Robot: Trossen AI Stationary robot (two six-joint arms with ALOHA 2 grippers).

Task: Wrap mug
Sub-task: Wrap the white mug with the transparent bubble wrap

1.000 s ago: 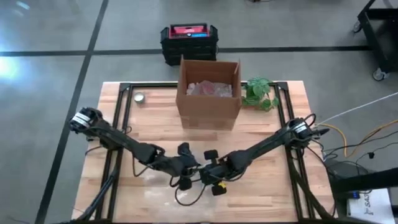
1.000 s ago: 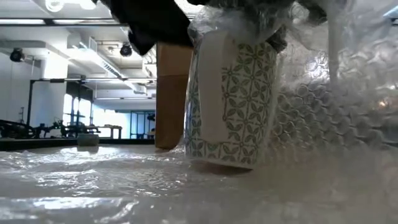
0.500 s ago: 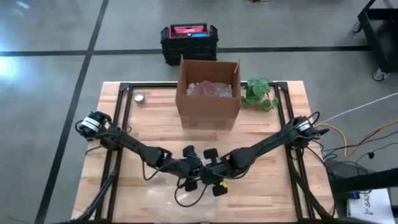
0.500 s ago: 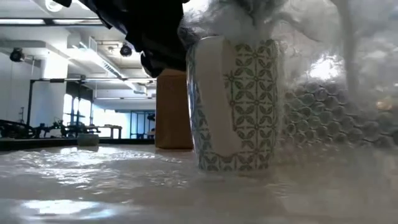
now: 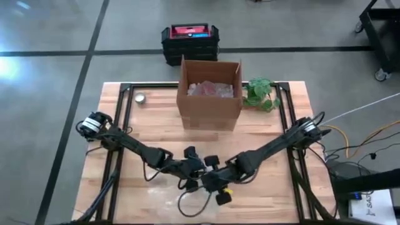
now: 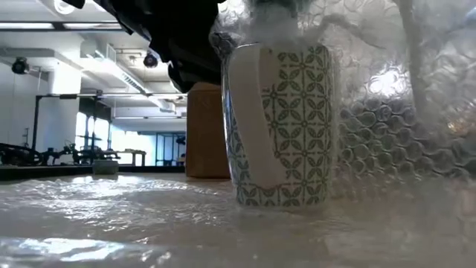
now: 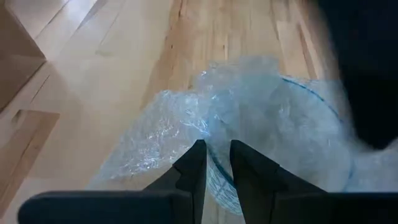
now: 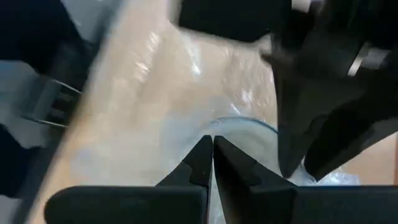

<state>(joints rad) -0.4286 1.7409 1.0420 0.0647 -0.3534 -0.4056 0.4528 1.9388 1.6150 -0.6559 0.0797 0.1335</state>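
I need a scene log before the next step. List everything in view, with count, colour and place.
mug: one, white with green leaf pattern, upright on the bubble wrap at the table's front middle
bubble wrap: one clear sheet, under and up around the mug
cardboard box: one, brown, open, table's back middle
plant: one, green, right of the box
small round tin: one, metallic, back left
crate: one, black with red top, floor behind table
left gripper: dark, shut on bubble wrap at mug's rim
right gripper: dark, shut on bubble wrap at mug
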